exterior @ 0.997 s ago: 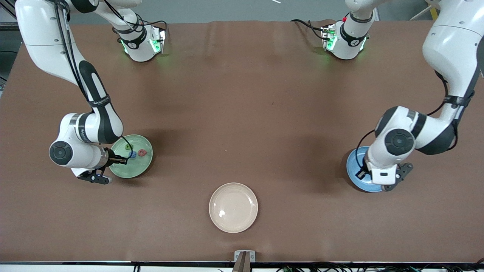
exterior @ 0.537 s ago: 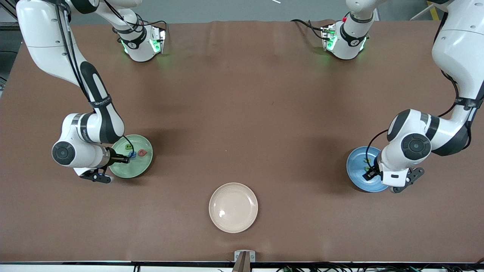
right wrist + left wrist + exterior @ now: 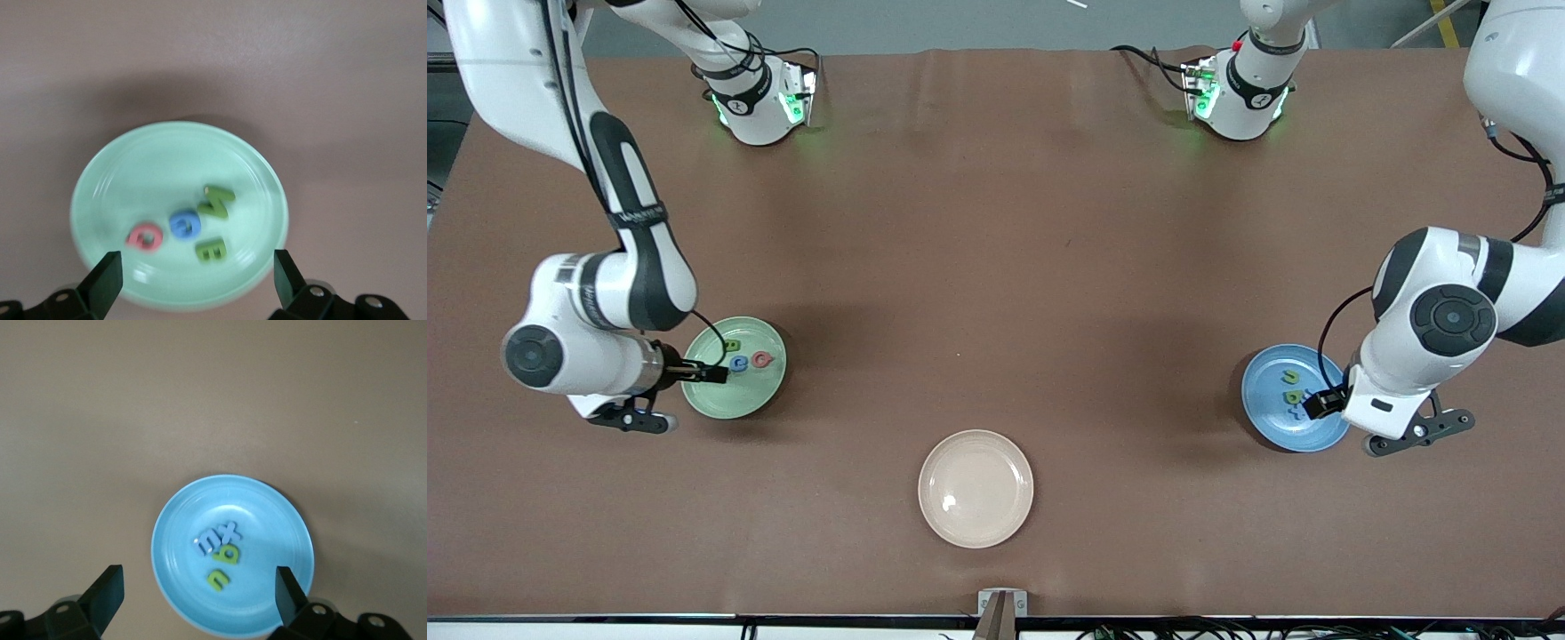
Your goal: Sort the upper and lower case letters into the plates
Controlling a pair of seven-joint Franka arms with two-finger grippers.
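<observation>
Both grippers, left [image 3: 197, 590] over blue plate [image 3: 1263, 418], right [image 3: 193, 270] over green plate [image 3: 769, 391], were wide open, empty; lifting straight should spare letters [image 3: 219, 553].

Letters in green plate [image 3: 734, 391] and blue plate [image 3: 1267, 422]

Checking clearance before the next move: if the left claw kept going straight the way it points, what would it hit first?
Probably the blue plate below the open left claw, near the green n; depth is unclear.

High front view over table [image 3: 996, 267], wrist views straight down on plates
</observation>
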